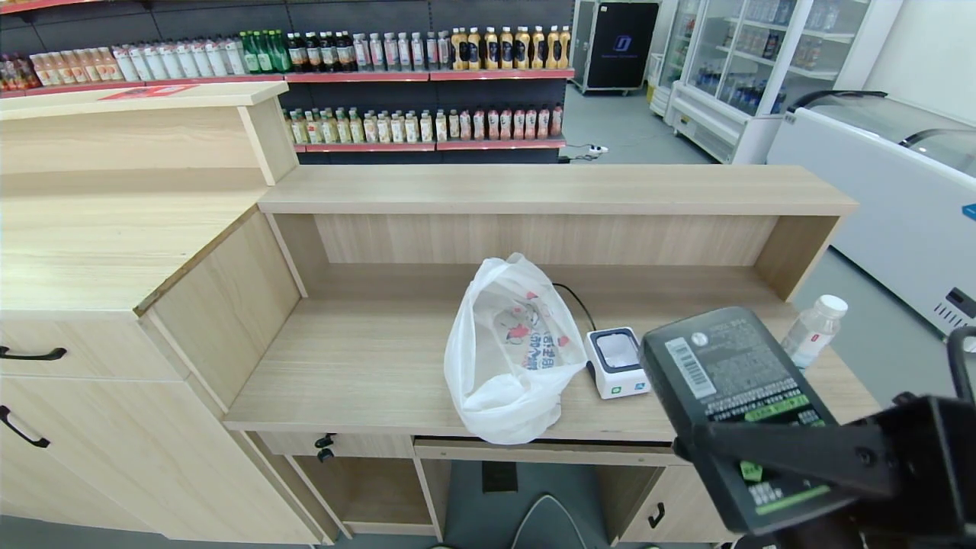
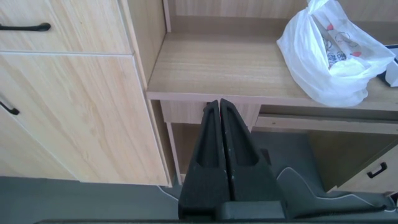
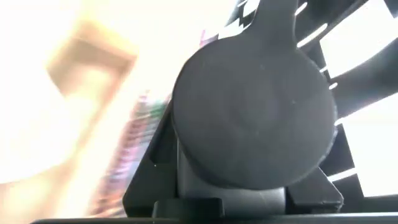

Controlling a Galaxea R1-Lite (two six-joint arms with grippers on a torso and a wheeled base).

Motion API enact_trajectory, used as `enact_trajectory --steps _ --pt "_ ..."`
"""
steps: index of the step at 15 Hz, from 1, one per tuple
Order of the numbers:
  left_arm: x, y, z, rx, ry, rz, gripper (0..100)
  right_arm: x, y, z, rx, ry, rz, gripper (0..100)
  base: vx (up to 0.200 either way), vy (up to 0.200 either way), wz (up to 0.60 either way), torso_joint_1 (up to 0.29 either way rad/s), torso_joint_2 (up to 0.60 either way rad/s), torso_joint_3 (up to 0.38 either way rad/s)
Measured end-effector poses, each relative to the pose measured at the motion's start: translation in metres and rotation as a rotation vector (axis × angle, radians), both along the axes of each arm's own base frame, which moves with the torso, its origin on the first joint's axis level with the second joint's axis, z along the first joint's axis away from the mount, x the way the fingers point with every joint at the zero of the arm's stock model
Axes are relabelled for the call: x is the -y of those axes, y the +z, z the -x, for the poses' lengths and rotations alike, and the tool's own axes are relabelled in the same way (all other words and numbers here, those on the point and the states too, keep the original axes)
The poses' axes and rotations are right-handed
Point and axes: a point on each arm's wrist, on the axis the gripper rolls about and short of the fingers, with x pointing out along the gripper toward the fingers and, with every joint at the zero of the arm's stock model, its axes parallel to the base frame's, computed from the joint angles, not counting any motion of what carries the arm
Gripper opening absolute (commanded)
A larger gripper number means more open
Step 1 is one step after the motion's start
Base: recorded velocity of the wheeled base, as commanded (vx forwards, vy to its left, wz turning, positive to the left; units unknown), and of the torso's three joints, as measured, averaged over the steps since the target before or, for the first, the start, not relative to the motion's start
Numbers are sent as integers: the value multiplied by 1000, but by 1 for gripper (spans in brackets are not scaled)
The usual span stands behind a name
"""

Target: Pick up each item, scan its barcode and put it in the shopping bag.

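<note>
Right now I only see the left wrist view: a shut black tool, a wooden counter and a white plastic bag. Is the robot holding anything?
Observer: Yes. In the head view the right tool is shut on a flat black rectangular package.
Operator: Can you see a barcode on it?
Observer: A white barcode label sits on the face turned up toward the head camera.
Operator: Is anything else waiting to be bagged?
Observer: A clear plastic bottle with a white cap stands at the right end of the light wooden counter.
</note>
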Motion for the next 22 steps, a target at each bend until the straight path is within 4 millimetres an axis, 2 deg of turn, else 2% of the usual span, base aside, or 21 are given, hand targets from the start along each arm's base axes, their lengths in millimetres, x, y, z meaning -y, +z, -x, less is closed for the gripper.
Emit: enact_trajectory --steps 2,4,6,9,12,16,18,20,22 --pt "0 0 0 0 0 0 0 26 0 -17 -234 -207 -113 0 0 0 0 0 0 0" --pt "0 0 0 0 1 0 0 61 4 -28 -473 -455 -332 0 0 0 0 0 0 0" --pt "0 0 0 0 0 0 0 100 8 -33 -648 -698 -613 0 0 0 0 0 0 0" --pt "0 0 0 0 0 0 0 142 5 -34 -824 -945 -1038 0 0 0 0 0 0 0" --pt "0 0 0 0 0 0 0 156 -3 -37 -909 -1009 -1193 0 0 0 0 0 0 0" --pt "0 0 0 0 0 0 0 158 -14 -40 -1019 -1022 -1271 0 0 0 0 0 0 0" --pt "0 0 0 0 0 0 0 158 -15 -41 -1087 -998 -1337 0 0 0 600 0 0 0" --pt "0 0 0 0 0 0 0 160 -14 -45 -1096 -1010 -1374 0 0 0 600 5 2 2" --pt "0 0 0 -1 -1 0 0 162 -3 -62 -1107 -1044 -1538 0 0 0 600 2 -2 2"
